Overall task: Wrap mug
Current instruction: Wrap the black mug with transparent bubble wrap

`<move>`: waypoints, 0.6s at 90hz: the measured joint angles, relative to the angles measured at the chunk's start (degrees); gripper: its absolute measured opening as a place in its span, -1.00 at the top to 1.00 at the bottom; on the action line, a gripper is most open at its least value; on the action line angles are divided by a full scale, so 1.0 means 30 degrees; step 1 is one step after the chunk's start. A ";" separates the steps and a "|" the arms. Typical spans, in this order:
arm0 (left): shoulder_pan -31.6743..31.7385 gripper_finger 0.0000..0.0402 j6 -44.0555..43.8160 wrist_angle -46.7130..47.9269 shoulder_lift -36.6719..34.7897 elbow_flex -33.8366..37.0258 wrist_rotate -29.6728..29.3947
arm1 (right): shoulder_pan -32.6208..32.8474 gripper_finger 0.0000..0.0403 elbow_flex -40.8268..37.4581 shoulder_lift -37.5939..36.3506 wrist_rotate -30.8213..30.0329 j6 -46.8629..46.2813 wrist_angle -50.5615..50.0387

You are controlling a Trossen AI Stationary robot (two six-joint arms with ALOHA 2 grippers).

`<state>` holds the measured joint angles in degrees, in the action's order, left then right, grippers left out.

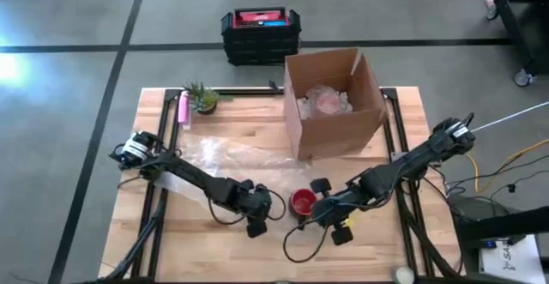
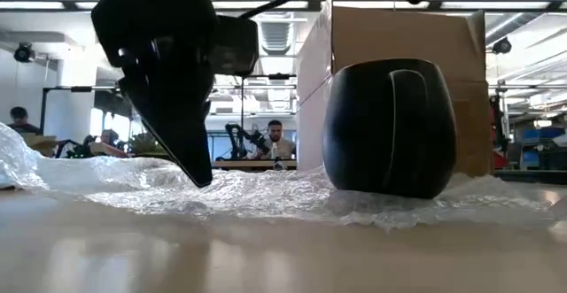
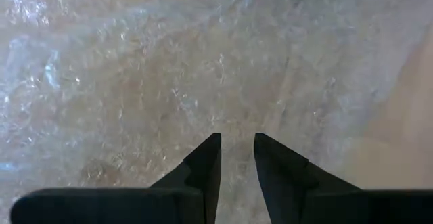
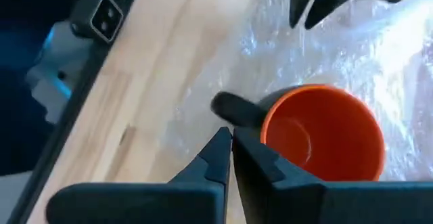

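The black, red-lined ceramic mug (image 1: 302,202) stands on the clear bubble-wrap sheet (image 1: 214,158) (front of desk). Left pincer (image 3: 237,149), slightly parted and empty, must grip wrap; right pincer (image 4: 232,148) nearly closed, empty.

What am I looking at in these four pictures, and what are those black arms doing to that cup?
These are four cameras on one two-armed robot at a wooden table. One looks straight down, one sits at table height, and one rides on each wrist.

On the table lies a sheet of bubble wrap with a mug, dark outside and orange inside, standing on it. Behind are an open cardboard box and a small plant.

The left gripper hovers over the wrap, fingers slightly apart, holding nothing. The right gripper is above the mug, clear of its handle, fingers nearly together; it is not gripping it.
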<state>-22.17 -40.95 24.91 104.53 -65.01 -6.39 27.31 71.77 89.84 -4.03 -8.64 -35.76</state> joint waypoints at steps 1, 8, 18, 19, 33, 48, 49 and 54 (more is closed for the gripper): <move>0.0000 0.63 0.0000 -0.0007 0.0000 0.0000 0.0013 | -0.0017 0.93 0.0000 0.0048 -0.0141 -0.0048 0.0024; 0.0000 0.63 0.0006 0.0037 -0.0006 0.0000 0.0718 | -0.0242 0.83 0.0064 0.0509 -0.0561 -0.0078 -0.0346; 0.0000 0.63 -0.0003 0.0873 -0.0080 -0.0203 0.1822 | -0.0196 0.62 0.0616 0.0758 -0.0570 -0.0105 -0.0267; 0.0000 0.63 -0.0001 0.0908 -0.0105 -0.0263 0.1871 | -0.0187 0.59 0.0659 0.0786 -0.0553 -0.0112 -0.0308; -0.0063 0.63 0.0267 0.1748 -0.0553 -0.1150 0.1867 | -0.0272 0.25 0.0874 0.1430 -0.0582 0.0373 -0.1717; -0.0222 0.63 0.0749 0.1823 -0.0999 -0.1852 0.1465 | -0.0476 0.08 0.0896 0.2129 -0.0697 0.0634 -0.2320; -0.0228 0.63 0.0788 0.1819 -0.1031 -0.1869 0.1417 | -0.0482 0.08 0.0896 0.2224 -0.0704 0.0635 -0.2319; -0.0233 0.63 0.0887 0.1893 -0.1115 -0.1975 0.1336 | -0.0556 0.08 0.0895 0.2650 -0.0970 0.0680 -0.2425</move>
<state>-22.87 -38.29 30.58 101.19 -70.94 -2.39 25.64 74.45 97.79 -6.94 -6.60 -43.03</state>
